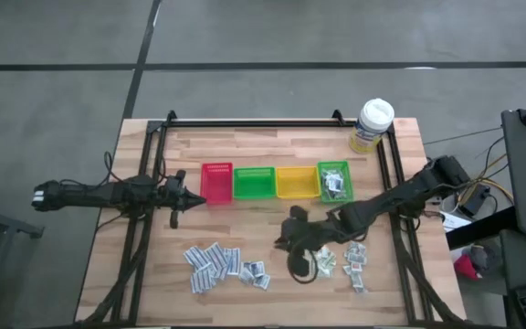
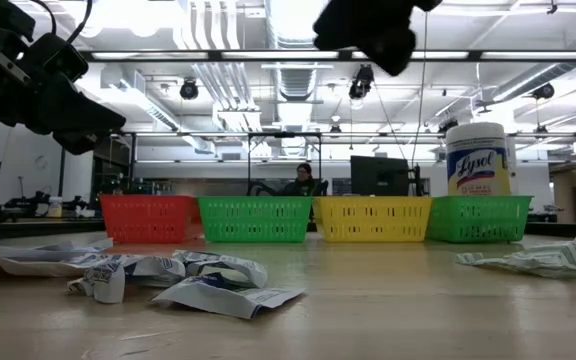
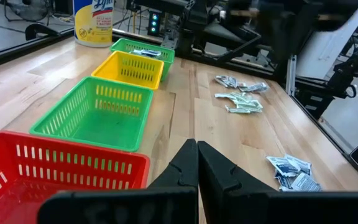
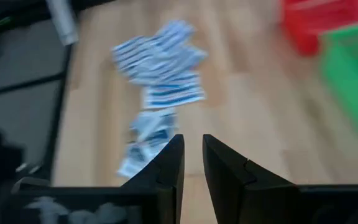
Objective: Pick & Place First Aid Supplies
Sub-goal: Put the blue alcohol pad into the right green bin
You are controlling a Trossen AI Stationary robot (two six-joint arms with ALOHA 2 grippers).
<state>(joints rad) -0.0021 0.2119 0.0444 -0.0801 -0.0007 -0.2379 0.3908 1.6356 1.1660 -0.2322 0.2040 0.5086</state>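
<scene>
The first aid supplies lie flat on the wooden table in loose piles: white-blue sachets (image 1: 213, 260) (image 4: 160, 68) at the near left, a few greyer ones (image 1: 256, 272) beside them, pale green ones (image 1: 350, 260) at the near right. A few more lie in the right-hand green bin (image 1: 334, 183). My right gripper (image 1: 283, 241) (image 4: 193, 140) hangs above the table between the piles, slanting down toward the white-blue pile. It is open a narrow gap with nothing between the fingers. My left gripper (image 1: 185, 199) (image 3: 196, 144) waits shut, close to the red bin (image 1: 216, 183).
Four small bins stand in a row across the table's middle: red, green (image 1: 254, 183), yellow (image 1: 296, 181), green. A white-lidded wipes tub (image 1: 373, 125) stands at the far right corner. A dark frame rail (image 1: 245, 124) borders the table. Bare wood lies between the piles and the bins.
</scene>
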